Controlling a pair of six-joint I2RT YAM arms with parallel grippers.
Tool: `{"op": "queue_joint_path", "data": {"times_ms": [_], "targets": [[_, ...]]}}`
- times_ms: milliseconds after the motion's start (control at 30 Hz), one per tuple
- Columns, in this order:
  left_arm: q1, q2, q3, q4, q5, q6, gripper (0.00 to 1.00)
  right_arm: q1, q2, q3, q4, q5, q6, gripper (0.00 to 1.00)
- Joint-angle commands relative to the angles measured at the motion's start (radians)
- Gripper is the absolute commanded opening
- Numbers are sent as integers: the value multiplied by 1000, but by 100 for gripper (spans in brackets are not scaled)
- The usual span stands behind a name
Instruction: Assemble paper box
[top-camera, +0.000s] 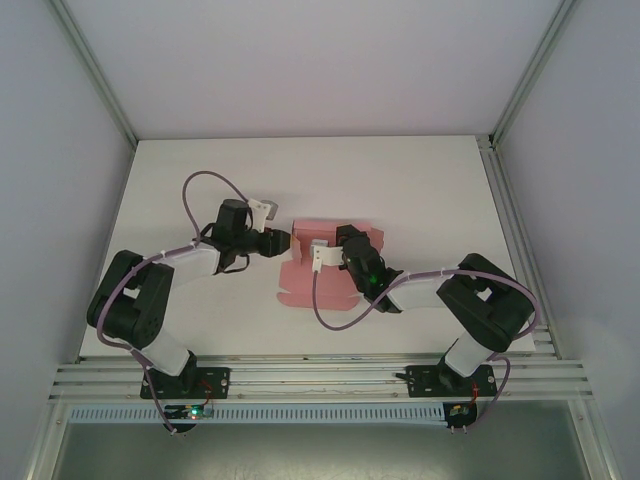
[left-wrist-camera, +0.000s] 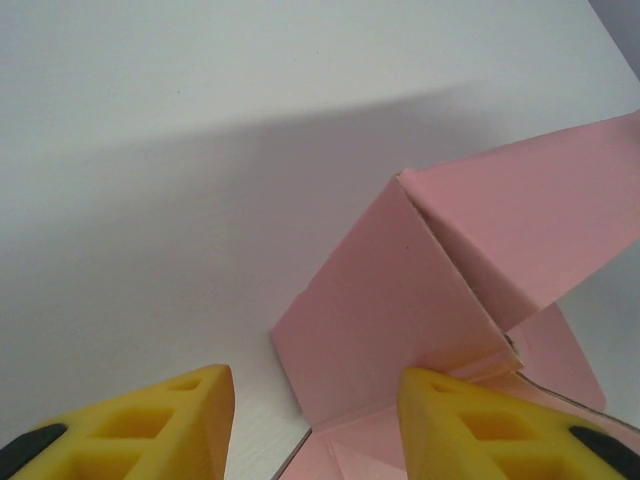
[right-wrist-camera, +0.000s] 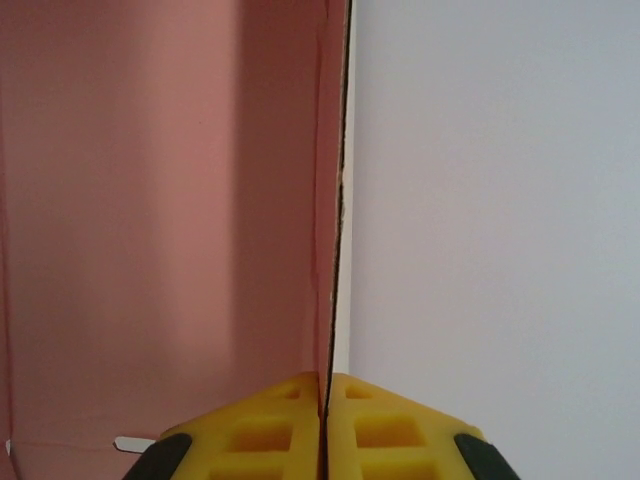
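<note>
The right gripper (right-wrist-camera: 326, 425) is seen clamped shut on an upright wall edge of the plain pink thin-card paper box (right-wrist-camera: 150, 200), half-folded on the white table (top-camera: 430, 190); the left gripper (left-wrist-camera: 315, 425) is found with jaws apart, a raised box corner lying just ahead, rightward.

Paper box (top-camera: 300, 285): plain pink thin card, unmarked, only half folded. Lies near the centre of the table (top-camera: 420, 180), with a flat panel spread toward 7 o'clock and raised walls toward 1 o'clock. Up close, shows one side wall upright along its crease, meeting a slanted flap at a corner.
</note>
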Motion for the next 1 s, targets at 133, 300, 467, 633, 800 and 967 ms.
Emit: {"op": "queue_joint_path", "data": {"times_ms": [133,300,467,633,800,967], "targets": [[-95,5,-28,54,-168,48,51,39,-12,-23,-14,76,28,9],[-114,-7,-69,86,-193,28,52,81,-16,-75,28,129,-4,9],[-130,-10,-105,93,-146,45,51,127,12,-96,52,218,-24,9],[-139,-35,-162,156,-170,45,50,135,-19,-98,-5,220,34,9],[-138,-58,-172,156,-192,80,49,129,-50,-103,-14,215,10,9],[-137,-42,-109,155,-180,119,45,150,-31,-92,-37,220,-3,9]]}}
